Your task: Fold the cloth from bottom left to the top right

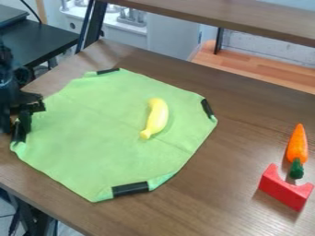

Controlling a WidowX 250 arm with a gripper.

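Green cloth (pixel 92 143) beneath a yellow banana (pixel 158 116)

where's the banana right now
The banana lies on the green cloth, right of its middle in the camera view, between the cloth's centre and the black strip on its right edge.

Banana (pixel 156 118) on cloth (pixel 92 133); carrot (pixel 298 145) right, behind block (pixel 286 188)

A yellow banana (pixel 157 115) lies on the green cloth (pixel 92 138).
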